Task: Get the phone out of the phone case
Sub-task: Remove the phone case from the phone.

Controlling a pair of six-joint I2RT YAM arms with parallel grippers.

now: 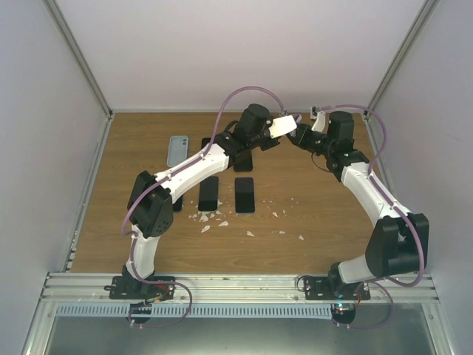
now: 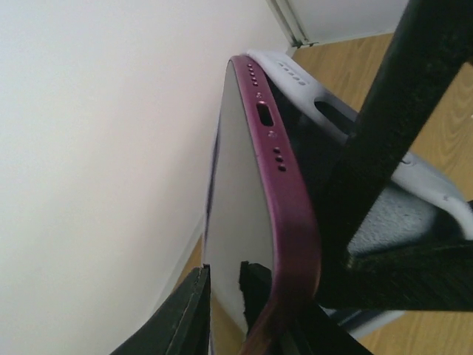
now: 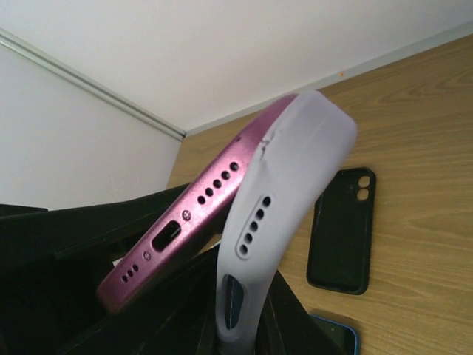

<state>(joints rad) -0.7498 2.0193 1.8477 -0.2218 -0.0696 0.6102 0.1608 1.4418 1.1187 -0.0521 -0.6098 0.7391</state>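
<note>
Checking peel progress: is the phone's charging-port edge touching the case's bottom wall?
Apart. The right wrist view shows the case bent away from the phone at the port end, a gap between them; they meet only at the far corner.

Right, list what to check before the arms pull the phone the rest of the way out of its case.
1. Right jaws shut on the phone case: ok.
2. Left jaws firm on the phone: no.
3. Phone's port end out of the phone case: ok.
4. Phone's other end out of the phone case: cannot tell, hidden.
5. Both held above the table, not resting on it: ok.
</note>
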